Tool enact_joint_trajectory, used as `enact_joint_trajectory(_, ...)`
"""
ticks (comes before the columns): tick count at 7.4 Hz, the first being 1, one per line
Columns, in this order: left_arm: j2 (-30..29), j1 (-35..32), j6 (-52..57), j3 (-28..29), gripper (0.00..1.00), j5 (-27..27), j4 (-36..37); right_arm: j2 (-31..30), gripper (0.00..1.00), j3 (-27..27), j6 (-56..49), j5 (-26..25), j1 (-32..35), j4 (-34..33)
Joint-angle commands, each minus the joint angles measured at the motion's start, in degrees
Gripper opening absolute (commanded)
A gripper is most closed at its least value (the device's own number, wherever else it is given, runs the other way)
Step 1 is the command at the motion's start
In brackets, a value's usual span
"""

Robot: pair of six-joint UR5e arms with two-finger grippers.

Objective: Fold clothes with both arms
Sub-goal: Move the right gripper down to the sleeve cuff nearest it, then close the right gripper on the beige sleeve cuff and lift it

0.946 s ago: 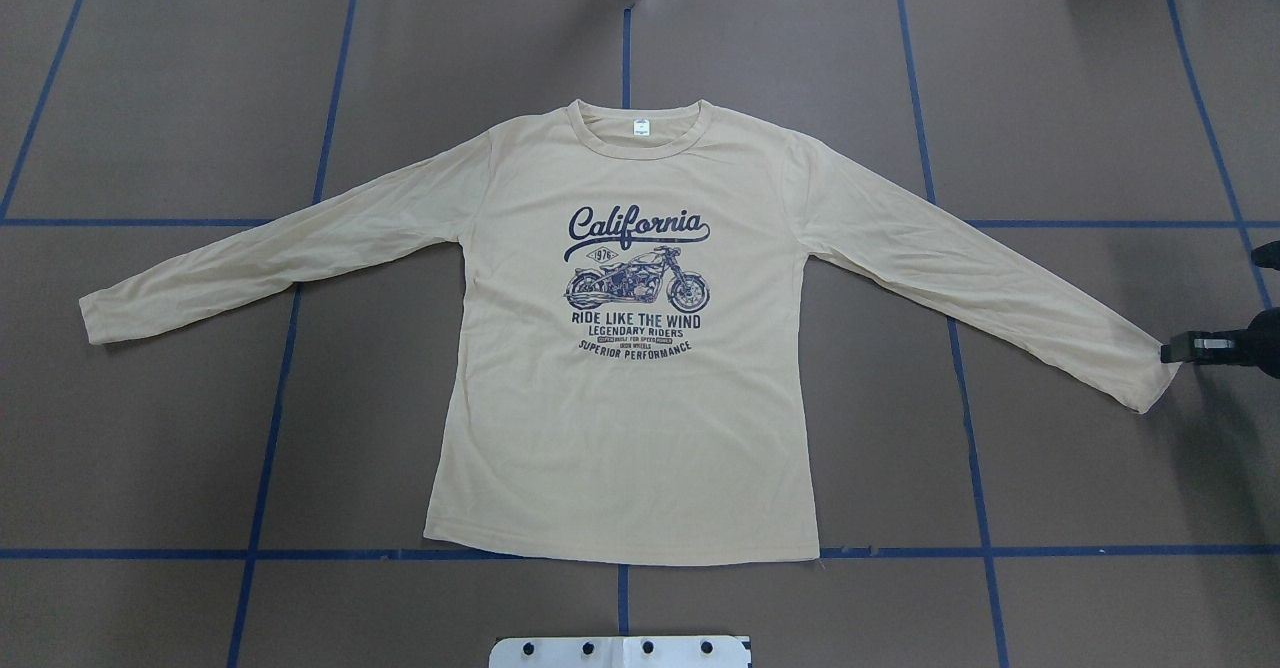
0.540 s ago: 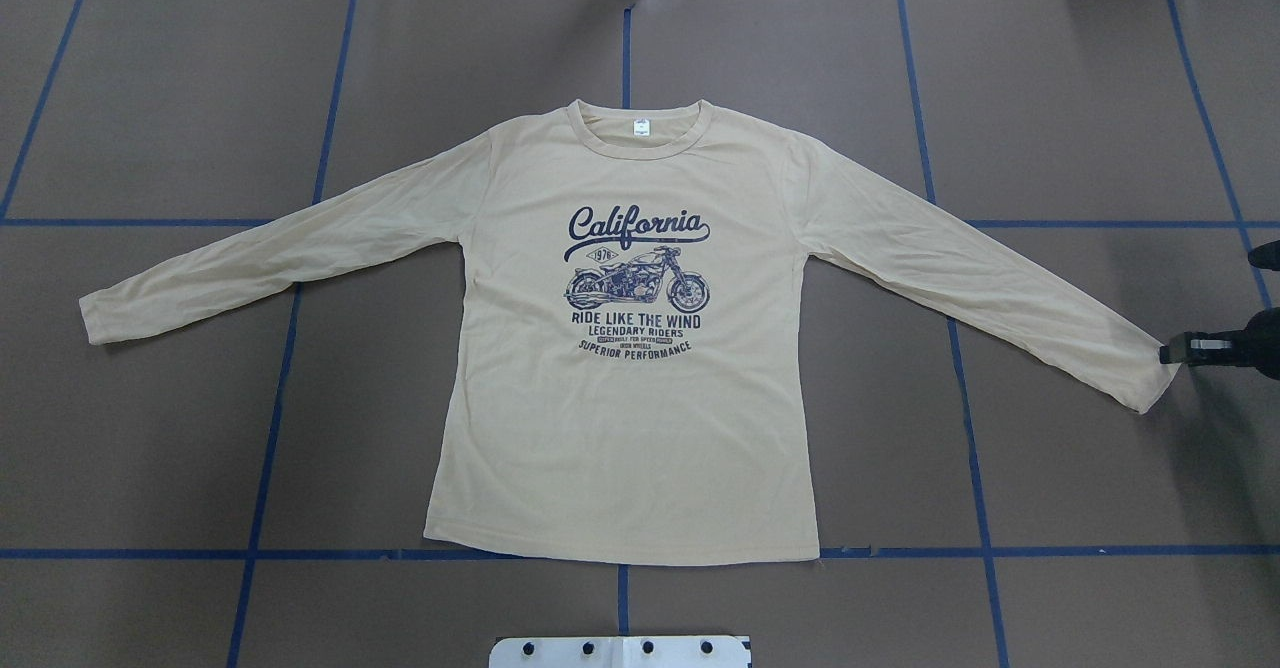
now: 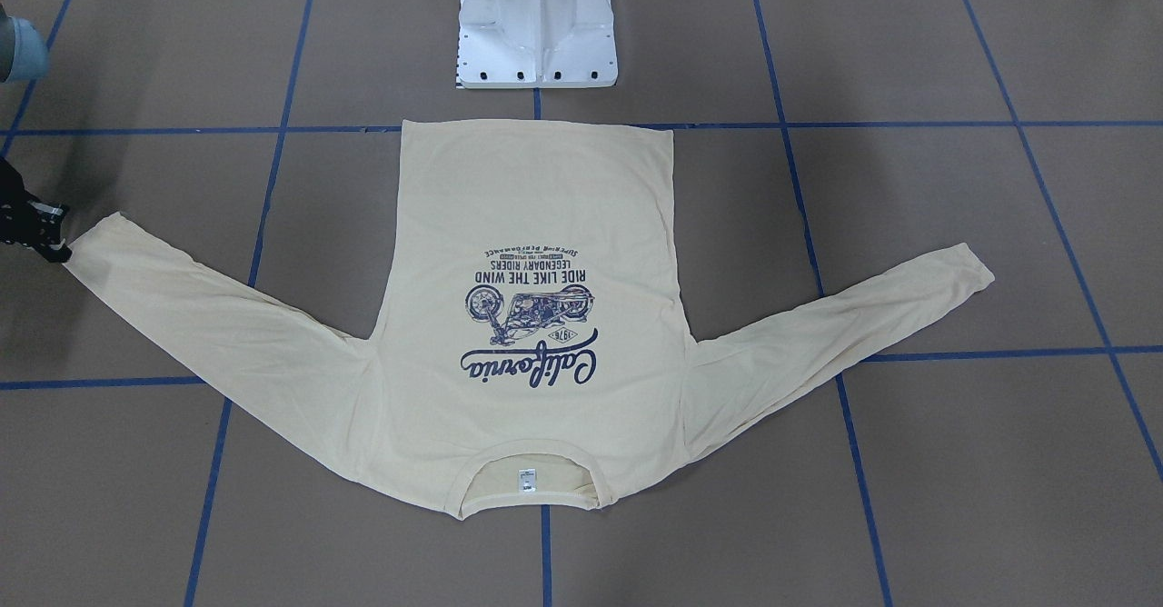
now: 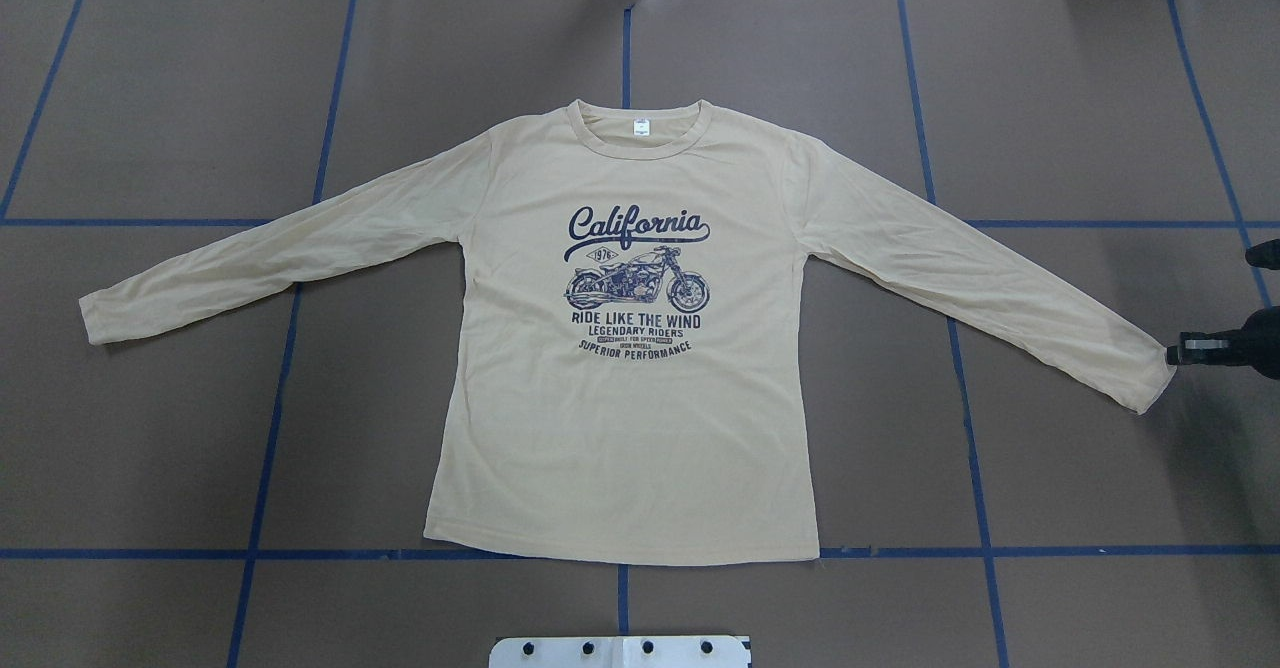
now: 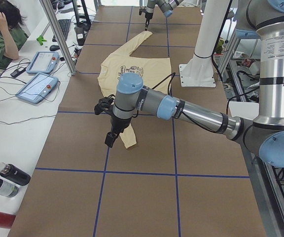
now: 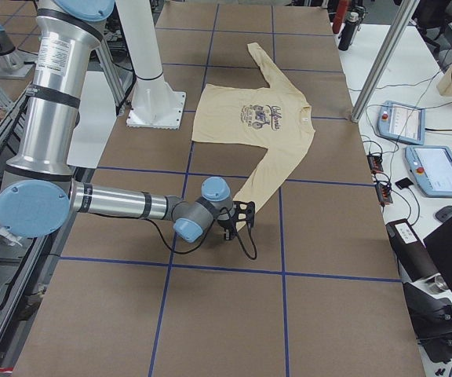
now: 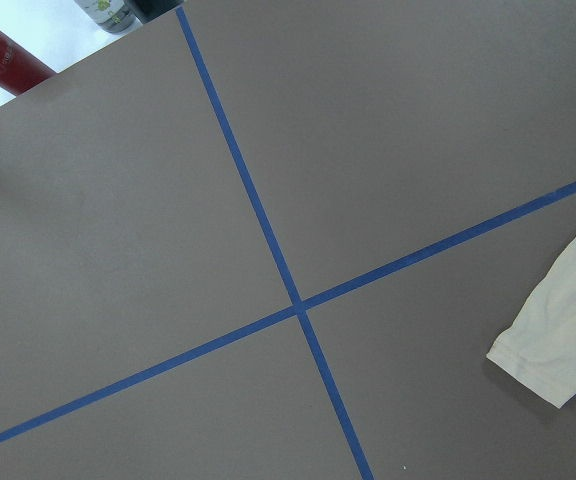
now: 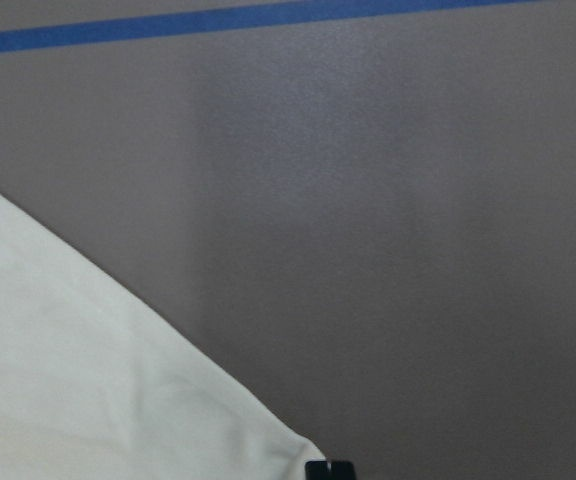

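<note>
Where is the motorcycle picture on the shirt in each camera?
Front-facing: motorcycle, middle, upside down.
Overhead: motorcycle, centre, upright.
Exterior left: motorcycle, upper middle, tiny.
Exterior right: motorcycle, upper middle.
Left wrist: not in it.
Right wrist: not in it.
Shared landmark: the white base near the shirt hem.

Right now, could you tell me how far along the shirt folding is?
Barely started. Done: the T-shirt lies spread flat, print up. In hand: the right gripper sits at one cuff, the left gripper hangs near the other cuff; the right jaws are closed; whether the left jaws are closed is unclear. Left: every fold, as no fold shows.
</note>
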Motion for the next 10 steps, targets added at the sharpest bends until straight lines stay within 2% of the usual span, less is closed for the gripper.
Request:
enact_joint_trajectory(1, 0.0, 0.0, 0.0, -0.03, 1.0, -0.06, 0.0, 0.5, 0.0, 3.07, 0.07, 4.2, 2.01, -0.57)
enact_joint_trajectory(3, 0.0, 0.0, 0.0, -0.03, 1.0, -0.06, 0.0, 1.81, 0.0, 7.89, 0.94, 8.79, 6.58, -3.27)
enact_joint_trajectory(5, 0.0, 0.0, 0.0, -0.03, 1.0, -0.06, 0.0, 10.82, 0.0, 16.67, 8.12, 8.63, 6.69, -21.31)
enact_joint_trajectory(7, 0.0, 0.0, 0.0, 0.05, 1.0, -1.11, 0.09, 24.6, 0.0, 18.46, 9.2, 8.1, 4.16, -36.62)
enact_joint_trajectory(8, 0.0, 0.0, 0.0, -0.03, 1.0, -1.11, 0.09, 32.94, 0.0, 18.38, 15.65, 5.23, 1.09, -44.35)
enact_joint_trajectory(10, 0.0, 0.0, 0.0, -0.12, 1.0, -1.2, 0.18, 47.28, 0.0, 16.28, 25.07, -3.29, -6.03, -53.79)
